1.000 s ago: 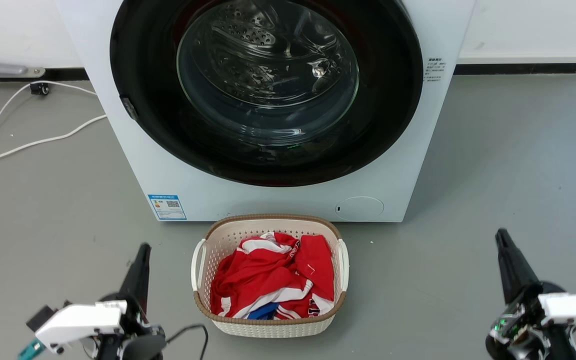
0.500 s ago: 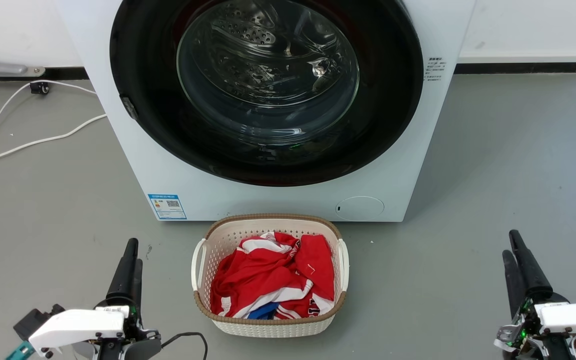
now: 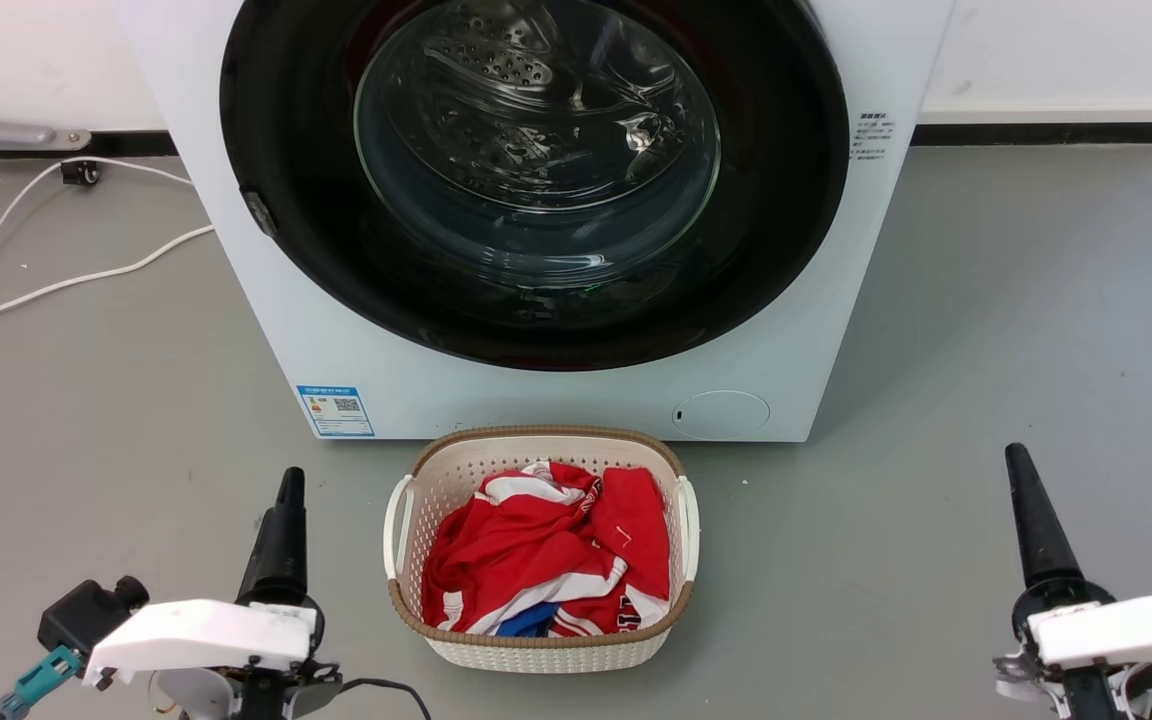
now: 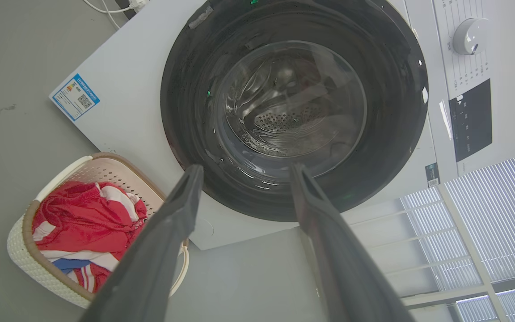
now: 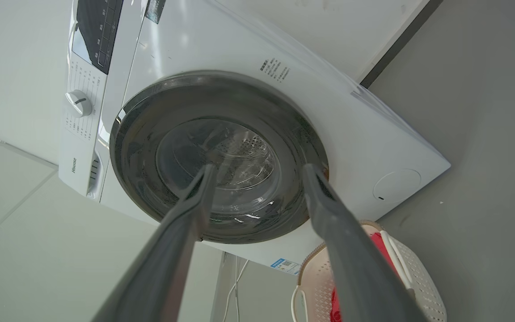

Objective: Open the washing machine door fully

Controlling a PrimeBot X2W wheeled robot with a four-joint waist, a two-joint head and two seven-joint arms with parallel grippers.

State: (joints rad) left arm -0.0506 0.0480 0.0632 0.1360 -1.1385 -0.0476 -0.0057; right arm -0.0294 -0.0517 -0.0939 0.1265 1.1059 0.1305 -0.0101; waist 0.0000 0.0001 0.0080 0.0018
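The white washing machine stands in front of me. Its washing machine door, a glossy black disc with a clear glass bowl, lies flat against the machine's front. A small grey tab sits on the door's left edge. My left gripper hovers low at the left, well short of the machine. In the left wrist view, the left gripper is open and holds nothing, with the door beyond it. My right gripper hovers low at the right. The right wrist view has the right gripper open and pointing toward the door.
A white laundry basket with red and white clothes sits on the grey floor just in front of the machine, between my grippers. White cables run across the floor at the left. A white wall stands behind the machine.
Both grippers have shifted a little and turned at the wrist, so each now looks like a single finger in the head view. The door has not moved.
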